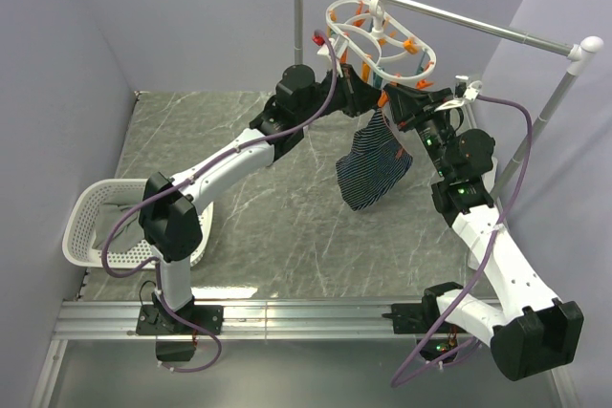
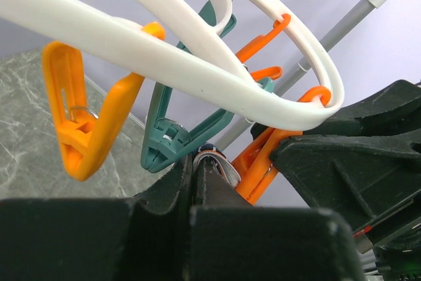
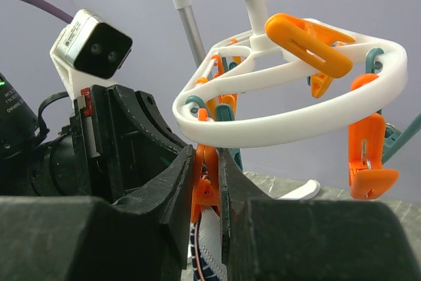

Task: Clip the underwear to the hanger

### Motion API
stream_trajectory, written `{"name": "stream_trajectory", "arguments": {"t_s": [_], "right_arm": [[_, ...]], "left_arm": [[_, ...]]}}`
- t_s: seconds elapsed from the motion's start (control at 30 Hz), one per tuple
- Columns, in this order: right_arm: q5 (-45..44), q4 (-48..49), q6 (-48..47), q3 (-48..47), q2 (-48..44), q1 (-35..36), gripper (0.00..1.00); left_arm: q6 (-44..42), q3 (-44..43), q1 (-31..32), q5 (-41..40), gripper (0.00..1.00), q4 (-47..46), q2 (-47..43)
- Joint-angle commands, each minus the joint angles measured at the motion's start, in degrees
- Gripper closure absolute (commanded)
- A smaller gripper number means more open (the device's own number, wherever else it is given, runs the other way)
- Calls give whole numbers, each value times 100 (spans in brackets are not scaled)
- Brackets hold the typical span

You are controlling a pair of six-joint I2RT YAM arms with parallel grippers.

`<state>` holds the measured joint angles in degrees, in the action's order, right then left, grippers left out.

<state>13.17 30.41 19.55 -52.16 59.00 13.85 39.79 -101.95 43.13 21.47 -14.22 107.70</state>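
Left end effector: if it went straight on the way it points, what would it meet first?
Probably the teal peg just past the left end effector, then the hanger ring; depth is unclear.

The top external view looks down from above and behind the arm bases onto the desk (image 1: 287, 226), with the hanger (image 1: 379, 16) far off. Both wrist views look upward from just beneath the hanger, which all three views share.
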Motion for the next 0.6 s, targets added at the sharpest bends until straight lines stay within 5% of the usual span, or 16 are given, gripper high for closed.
{"name": "stream_trajectory", "arguments": {"t_s": [0.0, 0.2, 0.57], "right_arm": [[-7, -132, -197, -22, -38, 74, 84], [28, -141, -197, -57, -20, 83, 68], [54, -211, -241, -119, -38, 74, 54]], "left_arm": [[248, -431, 151, 103, 100, -415, -188], [283, -440, 160, 111, 100, -406, -188], [354, -519, 160, 199, 100, -468, -126]]}}
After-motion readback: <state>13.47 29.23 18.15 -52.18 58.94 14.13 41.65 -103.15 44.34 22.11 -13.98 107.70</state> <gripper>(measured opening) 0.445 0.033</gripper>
